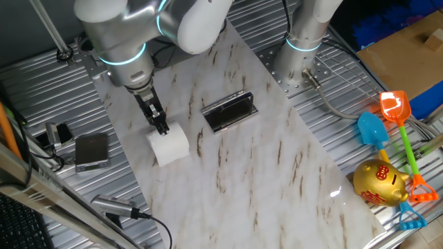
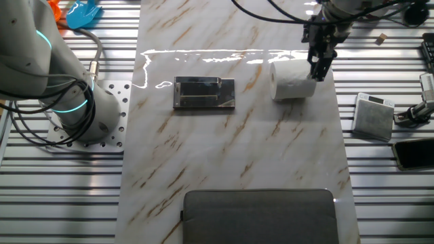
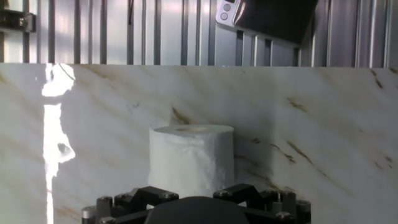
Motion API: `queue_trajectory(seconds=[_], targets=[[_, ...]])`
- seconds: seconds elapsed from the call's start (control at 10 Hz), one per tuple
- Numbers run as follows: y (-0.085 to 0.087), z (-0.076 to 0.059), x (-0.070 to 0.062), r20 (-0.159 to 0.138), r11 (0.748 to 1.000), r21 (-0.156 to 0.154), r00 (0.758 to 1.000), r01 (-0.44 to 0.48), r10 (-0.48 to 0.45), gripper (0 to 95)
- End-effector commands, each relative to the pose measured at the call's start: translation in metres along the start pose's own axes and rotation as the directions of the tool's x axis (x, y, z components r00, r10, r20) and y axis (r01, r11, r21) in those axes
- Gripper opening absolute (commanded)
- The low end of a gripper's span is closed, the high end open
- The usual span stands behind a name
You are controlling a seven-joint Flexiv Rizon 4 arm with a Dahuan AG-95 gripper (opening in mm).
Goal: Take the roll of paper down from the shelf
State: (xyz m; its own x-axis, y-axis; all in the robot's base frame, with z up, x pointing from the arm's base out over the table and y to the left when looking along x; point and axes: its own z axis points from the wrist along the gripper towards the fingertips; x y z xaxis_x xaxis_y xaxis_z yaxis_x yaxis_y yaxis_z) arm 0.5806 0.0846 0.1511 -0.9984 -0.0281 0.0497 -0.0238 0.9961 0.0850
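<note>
The roll of paper (image 1: 169, 146) is a white cylinder resting on the marble tabletop, left of the shelf (image 1: 230, 112), which is a small dark glossy rack with metal edges. In the other fixed view the roll of paper (image 2: 293, 81) lies right of the shelf (image 2: 204, 93). My gripper (image 1: 160, 127) reaches almost straight down and its fingers hover above the roll, wide open and not holding it; it also shows in the other fixed view (image 2: 319, 70). In the hand view the roll of paper (image 3: 191, 158) stands just ahead between the jaw mounts; the fingertips are hidden.
A flat grey box (image 1: 91, 149) and a phone (image 1: 59, 131) lie on the slatted surface beyond the marble's edge near the roll. A large grey mat (image 2: 259, 215) covers the marble's other end. Toys (image 1: 387, 138) lie far off on the other side.
</note>
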Motion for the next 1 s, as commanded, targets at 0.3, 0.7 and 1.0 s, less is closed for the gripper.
queue_trajectory(seconds=[0.3, 0.7, 1.0], targets=[[0.005, 0.012, -0.006, 0.0, 1.0, 0.0, 1.0, 0.0, 0.0, 95.0], [0.004, 0.032, -0.01, 0.007, 1.0, 0.0, 1.0, -0.004, 0.004, 95.0], [0.001, 0.046, -0.009, 0.021, 1.0, 0.002, 1.0, 0.0, 0.0, 95.0]])
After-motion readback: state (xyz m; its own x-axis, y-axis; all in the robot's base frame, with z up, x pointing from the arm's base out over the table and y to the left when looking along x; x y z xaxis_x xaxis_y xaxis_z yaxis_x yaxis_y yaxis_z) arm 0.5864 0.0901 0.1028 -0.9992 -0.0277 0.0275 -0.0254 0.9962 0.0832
